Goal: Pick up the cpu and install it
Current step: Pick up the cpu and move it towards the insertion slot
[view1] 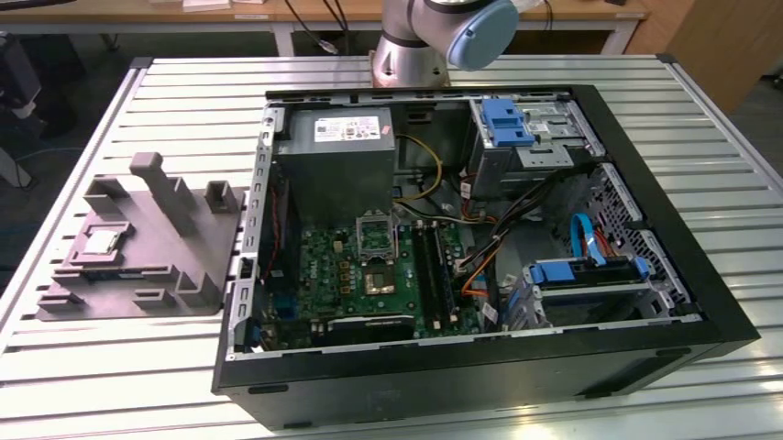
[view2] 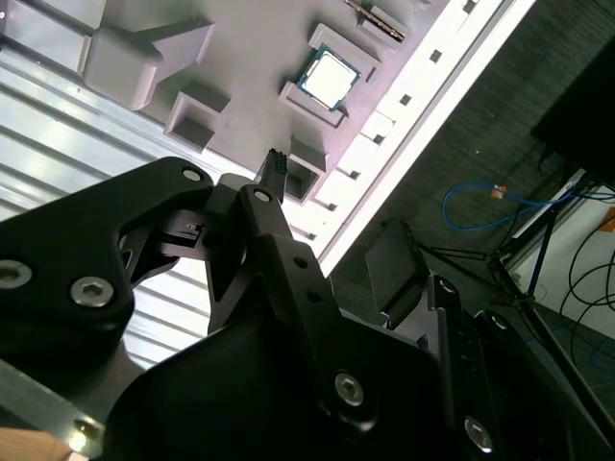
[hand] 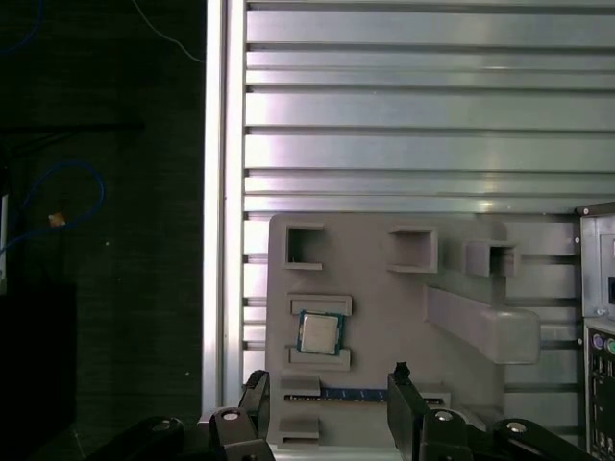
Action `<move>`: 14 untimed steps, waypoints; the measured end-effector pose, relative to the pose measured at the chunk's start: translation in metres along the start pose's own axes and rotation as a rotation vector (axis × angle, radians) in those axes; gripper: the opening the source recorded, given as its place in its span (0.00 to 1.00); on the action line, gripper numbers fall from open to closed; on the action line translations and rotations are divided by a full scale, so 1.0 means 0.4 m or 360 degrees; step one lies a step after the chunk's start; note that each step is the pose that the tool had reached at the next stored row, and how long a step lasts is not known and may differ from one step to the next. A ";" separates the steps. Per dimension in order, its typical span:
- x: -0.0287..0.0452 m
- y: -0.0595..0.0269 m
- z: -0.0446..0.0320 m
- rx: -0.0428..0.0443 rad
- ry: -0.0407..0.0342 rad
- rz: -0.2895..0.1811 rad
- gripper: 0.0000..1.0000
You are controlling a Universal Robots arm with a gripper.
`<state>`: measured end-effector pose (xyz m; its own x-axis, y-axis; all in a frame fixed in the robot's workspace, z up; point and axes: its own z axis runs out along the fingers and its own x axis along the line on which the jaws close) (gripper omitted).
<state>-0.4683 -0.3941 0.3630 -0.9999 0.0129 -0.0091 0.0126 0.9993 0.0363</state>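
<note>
**Open gripper above the tray, chip lying in its pocket**

Black gripper [hand: 329, 376] hangs over the grey tray [hand: 384, 307] with its two fingers [hand: 402, 371] spread wide and nothing between them. It is clear of the cpu [hand: 319, 333], which lies a little beyond the fingertips.

One cpu shows, flat in a shallow pocket of the tray, silvery top facing up. It is square, so it has no long axis, and its sides are turned slightly from the tray's edges. Low walls stand against two opposite sides of it, and the other two sides are open. Nothing covers it from above.

In the exterior view the one tray sits by the worktop's [view1: 490, 69] edge on the exterior view's left. The one open computer case [view1: 685, 275] stands just beside it and takes up the middle of the worktop. Bare slats run beyond the tray's far end. Inside the case, the green board [view1: 355, 275] lies flat with its socket [view1: 373, 234] well apart from the cpu.
</note>
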 end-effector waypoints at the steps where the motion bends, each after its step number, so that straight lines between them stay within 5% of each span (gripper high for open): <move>1: 0.000 0.000 0.000 0.0000 0.0000 0.0000 0.60; 14: 0.000 0.000 0.008 0.0000 0.0000 -0.0001 0.60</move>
<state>-0.4683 -0.3941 0.3597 -0.9999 0.0124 -0.0092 0.0121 0.9993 0.0364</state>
